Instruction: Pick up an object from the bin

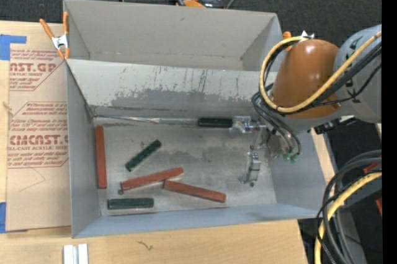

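Note:
My gripper (pixel 252 168) hangs low over the right part of the bin floor, pointing down, with bare floor under it. To its lower left, a red flat stick (pixel 195 191) lies slanted on the floor. A second red stick (pixel 152 179) lies just left of that one, the two almost meeting end to end. A short dark bar (pixel 215 123) lies at the back of the floor, up and left of the gripper. None of these touches the gripper.
Further left lie a dark green bar (pixel 143 154), another dark green bar (pixel 130 202) near the front wall, and an orange-red stick (pixel 100 157) along the left wall. The arm with its orange cover and cables comes in over the bin's right rim.

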Available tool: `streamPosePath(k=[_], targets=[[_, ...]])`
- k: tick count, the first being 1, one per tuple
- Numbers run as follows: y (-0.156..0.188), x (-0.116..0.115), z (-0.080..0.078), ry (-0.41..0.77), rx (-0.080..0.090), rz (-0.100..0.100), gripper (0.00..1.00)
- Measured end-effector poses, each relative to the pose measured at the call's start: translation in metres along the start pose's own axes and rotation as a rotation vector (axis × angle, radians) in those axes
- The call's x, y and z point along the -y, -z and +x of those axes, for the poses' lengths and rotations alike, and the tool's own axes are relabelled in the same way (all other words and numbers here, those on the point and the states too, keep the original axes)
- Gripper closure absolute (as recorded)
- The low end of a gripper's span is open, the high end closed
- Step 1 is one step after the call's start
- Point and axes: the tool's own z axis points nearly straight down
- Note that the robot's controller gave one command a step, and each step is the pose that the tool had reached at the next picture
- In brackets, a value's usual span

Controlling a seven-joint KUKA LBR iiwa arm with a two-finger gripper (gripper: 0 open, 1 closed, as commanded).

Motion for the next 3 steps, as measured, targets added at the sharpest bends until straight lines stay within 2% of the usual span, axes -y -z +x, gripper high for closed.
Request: streamPosePath(k=[1,2,3], targets=[[-0.097,-0.065,0.023,0.126,-0.008,-0.003,0.0],[-0.093,-0.062,0.02,0.122,-0.002,-0.001,1.0],[0.042,-0.086,0.005,0.259,0.009,-0.001,1.0]])
